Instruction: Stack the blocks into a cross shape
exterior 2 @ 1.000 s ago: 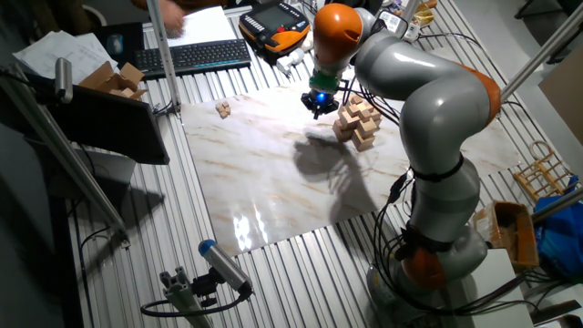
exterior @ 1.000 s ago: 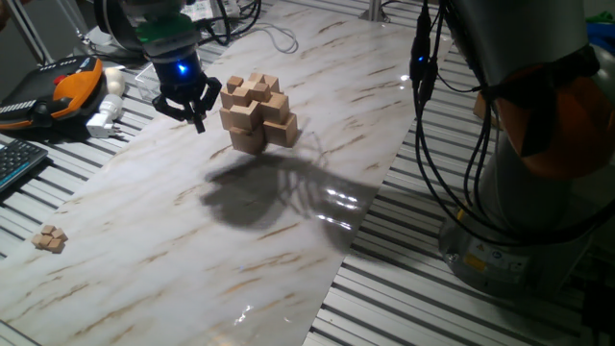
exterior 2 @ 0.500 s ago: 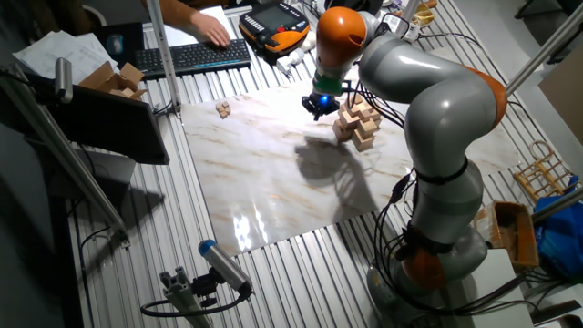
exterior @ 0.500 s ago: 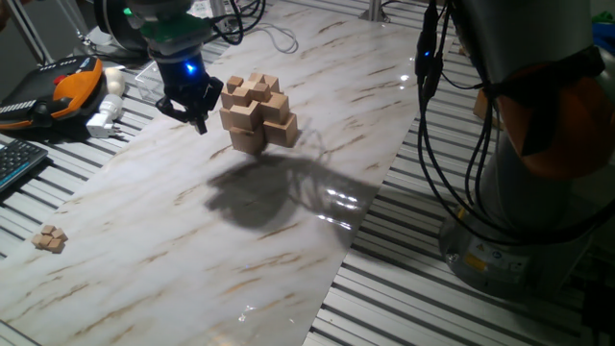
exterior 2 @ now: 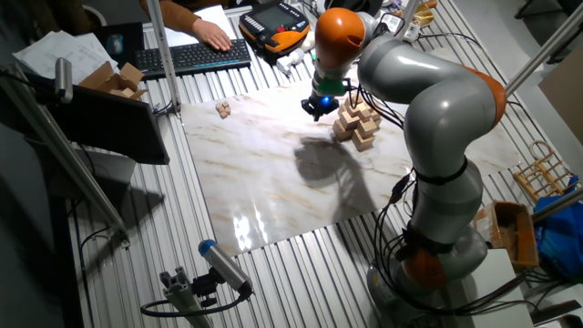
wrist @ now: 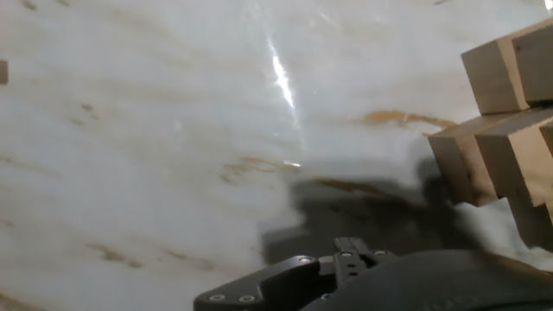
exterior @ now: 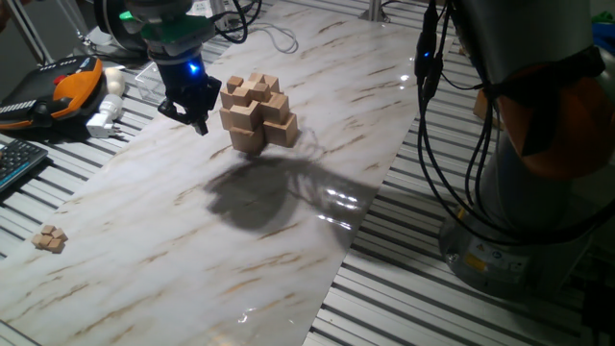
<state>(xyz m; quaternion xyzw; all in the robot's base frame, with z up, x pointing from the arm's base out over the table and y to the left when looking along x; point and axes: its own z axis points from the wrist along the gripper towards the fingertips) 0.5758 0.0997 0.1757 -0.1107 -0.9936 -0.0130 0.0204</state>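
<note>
Hand view is mostly just the marble-patterned board [wrist: 173,155] with a bright glare streak on it, plus a few big wooden cubes of the cross shape [wrist: 505,130] poking in at the right edge. Dark gripper hardware fills the bottom of that shot, but no fingertips show, so it doesn't settle how the jaws stand.

One fixed view is more useful. The gripper [exterior: 195,113] hangs just left of the cross shape [exterior: 256,112], close beside it but I can't tell if it's touching. It has a blue light glowing on its body, and the black fingers look drawn close together with nothing between them, though they're small and dark so I honestly can't tell for sure. The cross shape sits toward the far side of the board [exterior: 288,231], a chunky tiered cluster with smaller cubes on top, and a big soft shadow lies on the board in front of it.

The spare blocks [exterior: 48,237] sit in a little clump at the near left corner of the board, well apart from the stack.

Other fixed view, from a somewhat different angle: the grey and orange arm [exterior 2: 428,100] arches over the table, gripper [exterior 2: 317,106] just beside the cross shape [exterior 2: 357,123], blocks [exterior 2: 222,109] off at the board's far left corner. A keyboard [exterior 2: 196,56] lies beyond the board with a person's hand [exterior 2: 214,35] on it, and an orange-and-black pendant [exterior 2: 278,20] sits near that.
</note>
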